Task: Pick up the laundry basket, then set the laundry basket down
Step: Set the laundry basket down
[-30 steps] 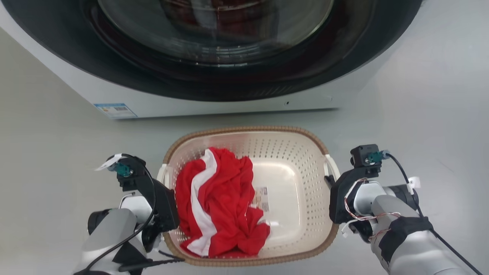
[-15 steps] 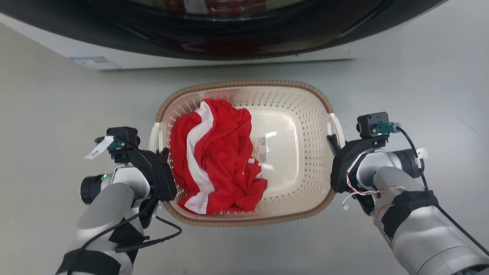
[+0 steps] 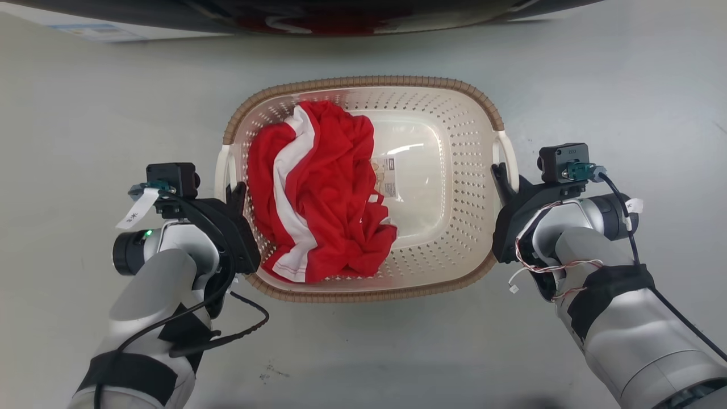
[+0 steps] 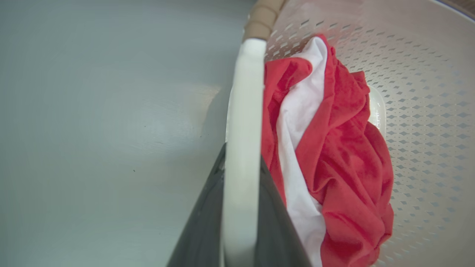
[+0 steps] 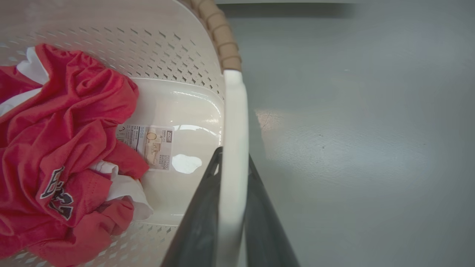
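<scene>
The laundry basket (image 3: pixel 363 83), cream-white and perforated with a brown woven-look rim, sits mid-frame in the head view over the grey floor. A crumpled red and white garment (image 3: pixel 318 187) fills its left half. My left gripper (image 3: pixel 234 193) is shut on the white left handle (image 4: pixel 243 111), which runs between its dark fingers (image 4: pixel 202 230). On the other side my right gripper (image 3: pixel 501 177) is shut on the right handle (image 5: pixel 233 111), its fingers (image 5: pixel 196 222) pinching it from both sides. I cannot tell whether the basket's underside touches the floor.
The washing machine (image 3: pixel 341 14) with its dark round door lies along the top edge of the head view, just beyond the basket. A paper label (image 5: pixel 150 146) is stuck to the basket's bottom. Bare grey floor (image 3: pixel 625 85) spreads to both sides and in front.
The head camera has tilted, so the washing machine has slid almost out of the top. The basket, still held by both handles, now looks larger and farther from the machine.
</scene>
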You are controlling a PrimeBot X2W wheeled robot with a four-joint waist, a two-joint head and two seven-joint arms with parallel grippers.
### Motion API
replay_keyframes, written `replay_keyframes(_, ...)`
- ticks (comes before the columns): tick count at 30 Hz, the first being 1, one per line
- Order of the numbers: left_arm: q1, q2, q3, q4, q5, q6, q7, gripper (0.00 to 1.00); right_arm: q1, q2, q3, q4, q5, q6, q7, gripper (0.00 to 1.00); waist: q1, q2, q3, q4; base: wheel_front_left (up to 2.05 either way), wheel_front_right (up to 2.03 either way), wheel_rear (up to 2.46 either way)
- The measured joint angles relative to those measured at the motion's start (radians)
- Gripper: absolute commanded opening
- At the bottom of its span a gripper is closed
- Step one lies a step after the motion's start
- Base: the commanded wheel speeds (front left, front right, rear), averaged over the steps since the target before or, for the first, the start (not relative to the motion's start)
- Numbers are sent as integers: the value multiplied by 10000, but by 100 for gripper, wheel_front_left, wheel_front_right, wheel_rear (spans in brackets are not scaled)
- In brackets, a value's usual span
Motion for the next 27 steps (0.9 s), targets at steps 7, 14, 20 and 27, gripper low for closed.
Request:
replay_keyframes(7,-228,-25,-17,58,84,-6,-393,0,-197,-69,61,52,-222,-163,-460,0,0,0,366,-41,0,0,0)
replay_keyframes(14,-333,-105,-58,190,100,-17,-621,0,-325,-109,121,163,-280,-194,-813,0,-1,0,497,-27,0,0,0)
replay_keyframes(20,-423,-148,-117,337,111,-92,-665,0,-335,-94,140,280,-278,-192,-968,0,-2,-1,510,-38,0,0,0)
replay_keyframes(27,-507,-182,-157,464,111,-100,-665,0,-341,-90,207,387,-282,-107,-1108,0,-2,-2,460,-40,0,0,0)
